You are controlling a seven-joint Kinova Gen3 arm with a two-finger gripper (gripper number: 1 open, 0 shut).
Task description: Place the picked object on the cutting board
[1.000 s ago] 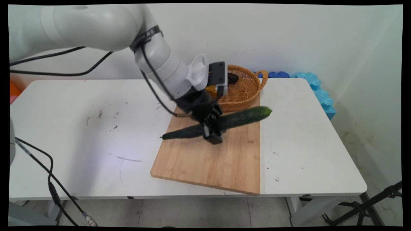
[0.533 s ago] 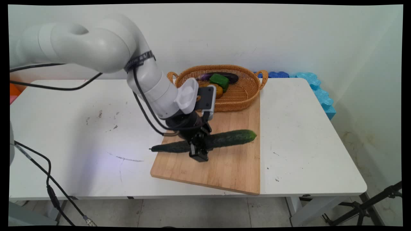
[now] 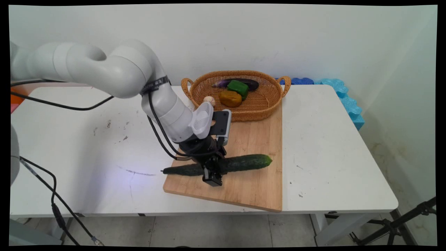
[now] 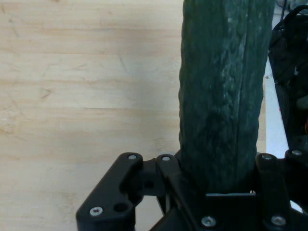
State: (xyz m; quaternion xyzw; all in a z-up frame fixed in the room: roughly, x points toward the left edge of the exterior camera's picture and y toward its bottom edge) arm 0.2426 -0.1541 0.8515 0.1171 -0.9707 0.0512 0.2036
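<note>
A long dark green cucumber (image 3: 244, 162) lies crosswise low over the wooden cutting board (image 3: 251, 139), its stem end reaching past the board's left edge. My black gripper (image 3: 213, 170) is shut on the cucumber near its middle. In the hand view the cucumber (image 4: 221, 96) rises from between the fingers and fills the right half, with the board's pale wood (image 4: 86, 96) close behind it. I cannot tell whether the cucumber touches the board.
A wicker basket (image 3: 264, 103) stands at the board's far end, holding an eggplant (image 3: 224, 83), a green pepper (image 3: 238, 87), a brown-orange vegetable (image 3: 230, 98) and a small pale round thing (image 3: 209, 100). Blue foam blocks (image 3: 345, 97) lie past the table's far right corner.
The gripper has carried the cucumber down and toward the near side of the board, from in front of the basket. The basket's contents have come into view.
</note>
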